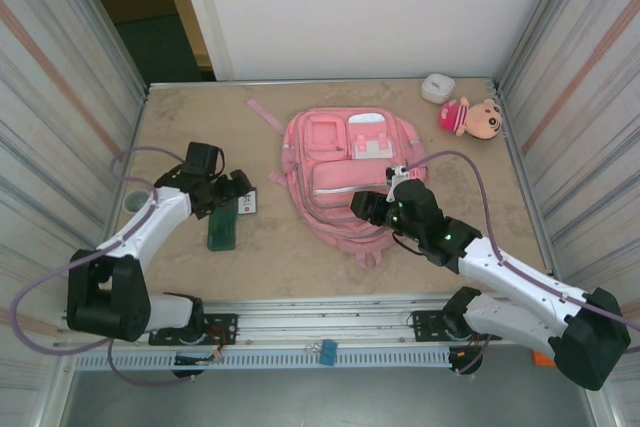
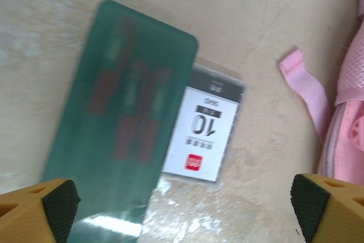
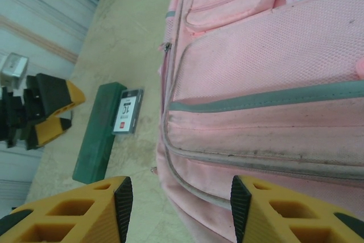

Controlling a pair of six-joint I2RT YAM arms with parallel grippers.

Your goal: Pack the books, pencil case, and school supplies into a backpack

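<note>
Your pink backpack (image 1: pixel 330 187) lies flat, pockets up. Beside it a green pencil case (image 1: pixel 222 230) touches a clear packet (image 2: pixel 205 135). Left gripper (image 2: pixel 182 200) gapes wide, right gripper (image 3: pixel 179 203) half open, both empty.

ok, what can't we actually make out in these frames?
- Pencil case contents: left wrist view, blurred behind its tinted green cover.
- Packet small print: left wrist view, blurred.
- Backpack main zip: right wrist view, cut off by the frame edge; top view, too small.
</note>
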